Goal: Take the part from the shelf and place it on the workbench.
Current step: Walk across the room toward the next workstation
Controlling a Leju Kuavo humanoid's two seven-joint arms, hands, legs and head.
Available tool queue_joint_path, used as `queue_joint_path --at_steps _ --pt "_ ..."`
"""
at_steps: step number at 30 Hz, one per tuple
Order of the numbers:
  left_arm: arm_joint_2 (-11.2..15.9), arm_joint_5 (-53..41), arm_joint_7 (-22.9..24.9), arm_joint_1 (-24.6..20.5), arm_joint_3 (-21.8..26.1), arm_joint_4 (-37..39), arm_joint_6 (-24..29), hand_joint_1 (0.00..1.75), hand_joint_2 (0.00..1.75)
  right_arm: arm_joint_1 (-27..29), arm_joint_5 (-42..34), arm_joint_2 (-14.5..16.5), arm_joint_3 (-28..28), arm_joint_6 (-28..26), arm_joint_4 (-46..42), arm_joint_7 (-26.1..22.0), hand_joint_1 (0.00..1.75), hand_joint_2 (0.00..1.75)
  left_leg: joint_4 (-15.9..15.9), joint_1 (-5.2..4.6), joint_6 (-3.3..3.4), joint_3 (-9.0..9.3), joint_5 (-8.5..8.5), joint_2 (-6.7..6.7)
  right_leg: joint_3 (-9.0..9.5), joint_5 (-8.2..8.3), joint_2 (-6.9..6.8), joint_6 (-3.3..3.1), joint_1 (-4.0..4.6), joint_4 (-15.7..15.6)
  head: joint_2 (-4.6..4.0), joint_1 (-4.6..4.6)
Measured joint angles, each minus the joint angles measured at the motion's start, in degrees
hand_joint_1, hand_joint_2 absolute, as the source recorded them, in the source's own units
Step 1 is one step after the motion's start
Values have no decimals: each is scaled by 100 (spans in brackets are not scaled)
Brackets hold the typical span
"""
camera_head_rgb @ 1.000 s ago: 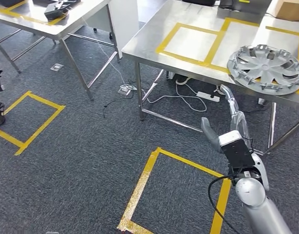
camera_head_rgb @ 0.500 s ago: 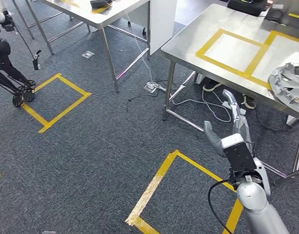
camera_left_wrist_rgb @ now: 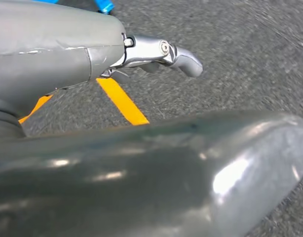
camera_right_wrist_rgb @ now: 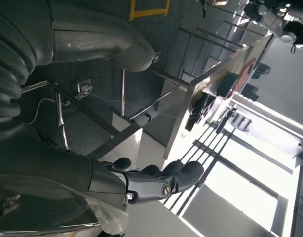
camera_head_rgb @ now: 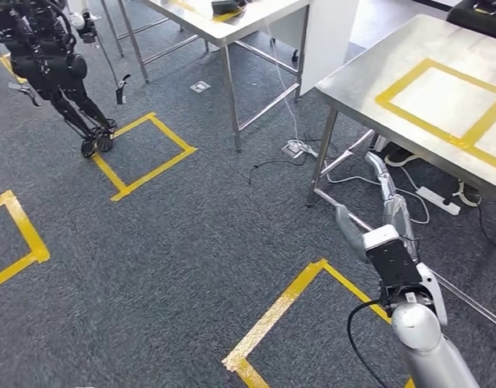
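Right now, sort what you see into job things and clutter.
Job:
- steel workbench with yellow tape square
- right hand, holding nothing
- left hand, holding nothing

Lying about:
- white power strip on the carpet
- black legged robot
- yellow tape floor square
- second table, light-topped

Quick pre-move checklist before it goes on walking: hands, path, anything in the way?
1. Right hand empty, fingers apart: ok.
2. Left hand holds nothing visible: ok.
3. Shelf with the part in sight: not ok.
4. Grey carpet floor directly ahead free of obstacles: ok.
5. Black legged robot stands far left by the yellow tape square: cannot tell whether it blocks the route.
6. White cables lie under the steel workbench: ok, off the path.
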Motion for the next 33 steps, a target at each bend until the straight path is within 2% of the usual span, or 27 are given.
queue_joint_path --at_steps 1,2,3,5,7,8,9,11,12,13,15,16,17,18,19,20,22,23,24,25,26,27,28,29,31,32,33 --pt "-1 -3 -1 -3 0 0 -1 0 0 19 8 0 -5 7 0 0 0 175 302 20 -26 -132 -109 50 0 -6 -91 2 4 2 0 2" --pt "-2 -9 -1 1 0 0 -1 0 0 33 15 0 -8 14 0 -1 0 175 455 37 -45 -191 -134 76 0 -13 -171 6 6 4 0 -1" --pt "-2 -13 -2 8 0 0 -1 0 0 40 19 0 -9 20 0 -1 0 175 441 50 -58 -171 -81 92 1 -19 -235 13 5 6 0 -2" --pt "3 -26 -2 17 0 -1 -1 0 0 44 21 0 -11 29 0 -2 0 175 -52 59 -58 106 198 162 20 -36 -349 39 5 8 0 -3" --pt "9 -46 -3 9 0 -4 -1 0 0 45 22 0 -16 33 -1 -4 0 175 -791 24 -13 506 444 421 53 -73 -475 89 28 14 0 -6" --pt "12 -57 -3 2 0 -5 -2 0 0 45 23 -1 -25 37 -2 -5 0 175 -1047 0 27 636 502 524 68 -92 -538 118 47 17 0 -2" --pt "13 -65 -4 -2 0 -6 -2 0 0 45 24 -1 -32 39 -3 -7 0 175 -1162 -24 70 683 501 576 80 -108 -601 145 65 17 0 -1" --pt "14 -69 -5 6 1 -7 -3 0 0 42 25 -2 -43 44 -4 -10 0 175 -1187 -37 155 664 503 455 109 -133 -706 203 71 2 0 6" --pt "11 -69 -5 14 2 -8 -3 0 0 40 26 -2 -43 47 -5 -11 0 175 -1201 -27 192 663 514 386 103 -175 -638 235 56 24 0 9" --pt "8 -68 -6 16 2 -8 -3 0 0 40 26 -2 -46 49 -6 -13 0 175 -1217 -15 232 664 529 318 57 -265 -489 260 40 132 0 18" --pt "4 -68 -6 2 2 -9 -3 0 0 54 26 -4 -55 53 -5 -11 0 175 -1233 2 288 660 551 182 -234 -598 -96 285 17 737 0 48" --pt "6 -68 -6 -7 2 -9 -3 0 0 69 25 -6 -58 53 -5 -10 0 175 -1232 -2 303 654 554 106 -451 -776 9 286 16 1168 0 56" --pt "7 -68 -6 -12 2 -9 -4 0 0 86 25 -8 -61 54 -4 -7 0 175 -1231 -8 308 652 556 22 -656 -886 51 287 17 1540 0 63" --pt "7 -68 -6 -9 3 -9 -6 0 0 100 25 -9 -61 55 -4 -6 0 175 -1228 -14 310 652 557 -66 -792 -889 67 284 19 1742 0 63" --pt "6 -68 -5 -6 3 -9 -9 0 0 108 25 -9 -59 56 -4 -6 0 175 -1223 -17 310 655 557 -153 -817 -770 77 276 20 1702 0 62" --pt "4 -69 -6 -4 4 -9 -11 0 0 111 25 -9 -60 58 -4 -6 0 175 -1215 -17 308 659 556 -240 -732 -557 108 264 18 1437 0 63" --pt "0 -70 -4 -10 4 -9 -14 0 0 109 25 -10 -61 67 -4 -6 0 175 -1182 -20 285 650 548 -406 -415 -144 361 239 -9 647 0 62" --pt "-1 -73 -4 -16 3 -10 -14 0 0 108 25 -11 -63 72 -5 -7 0 175 -1163 -18 261 627 548 -485 -277 -47 495 230 -24 354 0 60" --pt "-1 -77 -4 -17 3 -10 -15 0 0 107 27 -13 -64 80 -5 -7 0 175 -1152 -11 224 597 554 -557 -200 -26 595 223 -31 198 0 59" --pt "0 -81 -3 -12 4 -10 -15 0 0 105 30 -14 -64 90 -5 -8 0 175 -1149 0 181 567 570 -628 -171 -49 612 212 -27 160 0 57" --pt "1 -86 -1 -1 4 -11 -15 0 0 99 33 -16 -63 96 -5 -10 0 175 -1157 18 141 546 591 -699 -149 -47 549 193 -20 145 0 55" --pt "3 -89 2 12 5 -10 -15 0 0 91 36 -17 -62 103 -5 -10 0 175 -1145 21 107 530 588 -690 -137 -33 470 164 -20 128 0 56" --pt "2 -91 7 20 6 -10 -15 0 0 82 38 -17 -61 108 -7 -13 0 175 -1068 11 80 492 536 -585 -117 -22 385 129 -24 108 0 39" --pt "1 -92 10 18 7 -9 -15 0 0 77 39 -17 -62 110 -8 -14 0 175 -884 0 58 409 420 -416 -98 -15 290 95 -26 87 0 25" --pt "-5 -94 14 -2 7 -9 -16 0 0 81 40 -17 -62 116 -8 -15 0 175 -215 -3 22 102 65 -51 -76 -27 99 46 -6 76 0 -3" --pt "-7 -94 14 -7 7 -9 -16 0 0 85 40 -18 -62 117 -8 -13 0 175 140 7 7 -59 -82 27 -73 -35 5 34 6 78 0 -2" --pt "-8 -94 16 -5 7 -9 -17 0 0 90 40 -18 -62 118 -7 -12 0 175 366 16 -3 -156 -144 62 -68 -45 -83 30 13 79 0 -4"
